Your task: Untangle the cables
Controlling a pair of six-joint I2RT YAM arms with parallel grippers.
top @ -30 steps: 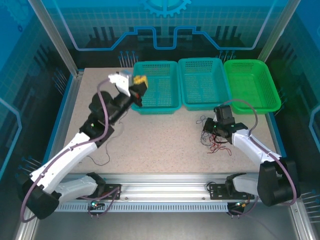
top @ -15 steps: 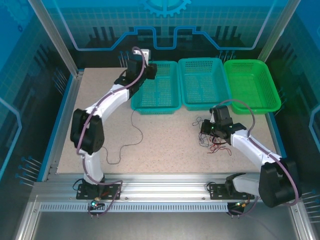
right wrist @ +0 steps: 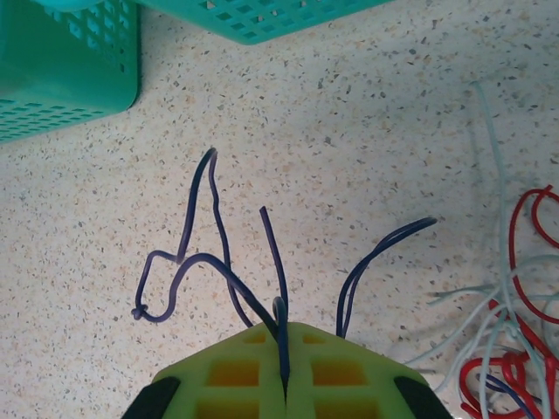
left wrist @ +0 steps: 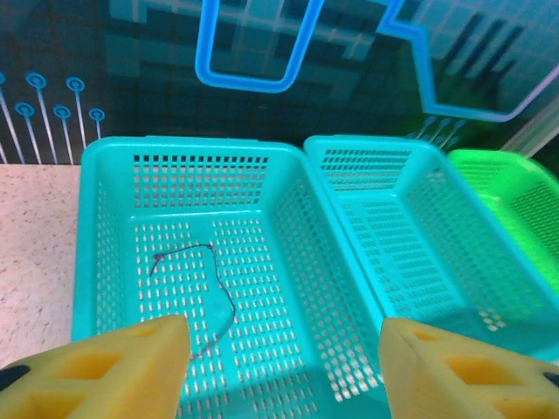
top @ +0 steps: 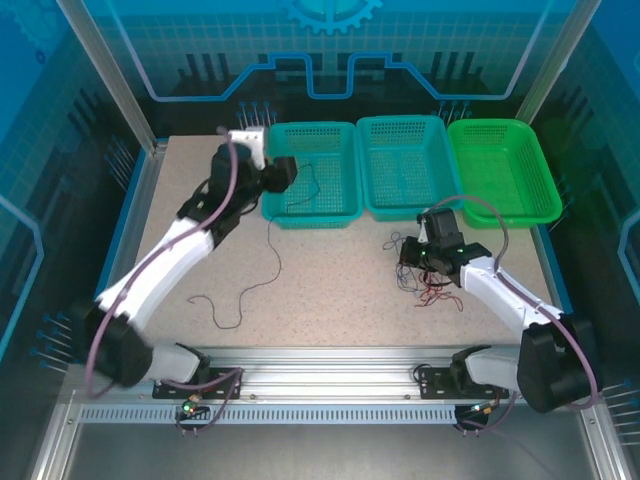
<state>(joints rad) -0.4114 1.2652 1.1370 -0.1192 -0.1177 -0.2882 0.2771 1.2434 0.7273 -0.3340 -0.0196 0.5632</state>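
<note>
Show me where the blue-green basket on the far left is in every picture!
Top external: left basket is upper middle-left, thin cable inside.
Left wrist: left basket is centre-left, same cable on its floor.
Right wrist: left basket fills the top-left corner.
Shared landmark: middle basket, right beside it.

Centre: bare table (top: pixel 340 285) lay open between the arms.
12 o'clock: left teal basket (top: pixel 310 220), middle teal basket (top: pixel 412 212) and green basket (top: pixel 505 217) stood side by side, walling the far edge.
8 o'clock: loose dark cable (top: pixel 272 255) trailed from the left teal basket's rim across the table.
3 o'clock: cable tangle (top: pixel 428 288) lay beside the right arm (top: pixel 500 290).
9 o'clock: left arm (top: pixel 170 250) slanted over the table.
</note>
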